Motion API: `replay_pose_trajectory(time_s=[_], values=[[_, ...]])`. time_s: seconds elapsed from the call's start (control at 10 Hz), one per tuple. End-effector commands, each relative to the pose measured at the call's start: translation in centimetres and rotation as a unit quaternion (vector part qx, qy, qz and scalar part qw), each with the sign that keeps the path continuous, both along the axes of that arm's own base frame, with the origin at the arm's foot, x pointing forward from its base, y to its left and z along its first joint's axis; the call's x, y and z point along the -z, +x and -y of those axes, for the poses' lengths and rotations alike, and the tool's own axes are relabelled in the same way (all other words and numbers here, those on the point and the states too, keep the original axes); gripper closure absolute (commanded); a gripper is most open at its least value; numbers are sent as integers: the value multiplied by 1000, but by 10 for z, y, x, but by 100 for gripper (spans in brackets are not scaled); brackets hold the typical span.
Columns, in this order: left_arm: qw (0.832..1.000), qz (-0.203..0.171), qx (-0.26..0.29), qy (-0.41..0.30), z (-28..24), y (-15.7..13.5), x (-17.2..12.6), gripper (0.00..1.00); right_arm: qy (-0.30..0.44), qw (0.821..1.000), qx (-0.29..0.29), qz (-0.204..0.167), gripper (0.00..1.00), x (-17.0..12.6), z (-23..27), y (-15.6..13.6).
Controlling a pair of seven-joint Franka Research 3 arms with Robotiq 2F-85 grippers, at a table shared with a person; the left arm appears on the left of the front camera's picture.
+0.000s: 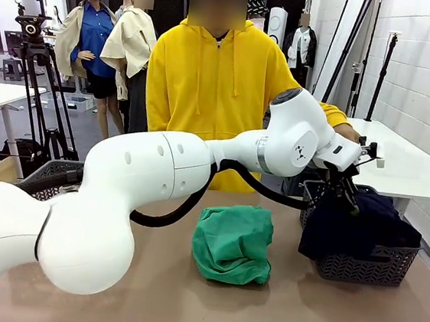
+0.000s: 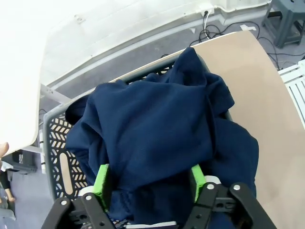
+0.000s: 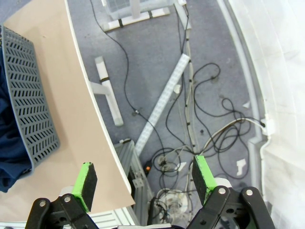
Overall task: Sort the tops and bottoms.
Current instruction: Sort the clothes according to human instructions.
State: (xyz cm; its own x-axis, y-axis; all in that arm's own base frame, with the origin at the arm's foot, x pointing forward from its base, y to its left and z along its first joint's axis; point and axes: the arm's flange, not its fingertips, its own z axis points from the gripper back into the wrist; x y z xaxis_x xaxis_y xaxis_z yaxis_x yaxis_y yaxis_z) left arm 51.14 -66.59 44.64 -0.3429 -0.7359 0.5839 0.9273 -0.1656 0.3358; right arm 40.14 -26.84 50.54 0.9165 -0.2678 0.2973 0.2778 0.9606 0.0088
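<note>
Here the left fingers (image 2: 102,179) straddle the navy garment (image 2: 157,124) in its basket (image 2: 55,143).

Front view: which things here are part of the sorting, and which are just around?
Part of the job:
navy garment
green garment
right basket
left basket
left gripper

Just around:
yellow hoodie
tripod

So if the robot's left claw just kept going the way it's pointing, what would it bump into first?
Almost certainly the navy garment: the left gripper points straight into it, green pads apart on either side of the cloth heaped in the grey basket. Whether it already touches is unclear.
</note>
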Motion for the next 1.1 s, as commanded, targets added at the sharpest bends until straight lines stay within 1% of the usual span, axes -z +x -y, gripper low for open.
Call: replay_pose_trajectory(time_s=[0.0,0.1,0.3,0.4,0.5,0.6,0.7,0.8,0.9,1.0], values=[[1000,-4,-3,20,113,103,-48,0,-2,1000,-6,-1,0,1,0,-1],[1000,-11,10,27,106,104,-57,0,-2,1000,-6,-1,0,1,0,-1],[999,-2,13,47,79,110,-75,0,-2,1000,-6,-1,0,1,0,-1],[998,-7,17,55,66,110,-81,0,-2,1000,-6,-1,0,1,0,-1],[998,-27,17,62,30,106,-95,0,-2,1000,-6,-1,0,1,0,-1],[995,-24,-13,100,-8,103,-109,0,-2,1000,-6,-1,0,1,0,-1],[988,-14,-75,131,-62,93,-128,0,-2,1000,-6,-1,0,1,0,-1],[972,-7,-170,162,-133,78,-144,0,-2,1000,-6,-1,0,1,0,-1],[952,-17,-238,189,-192,56,-155,0,-2,1000,-6,-1,0,1,0,-1],[926,-25,-311,212,-244,32,-161,0,-2,1000,-6,-1,0,1,0,-1]])
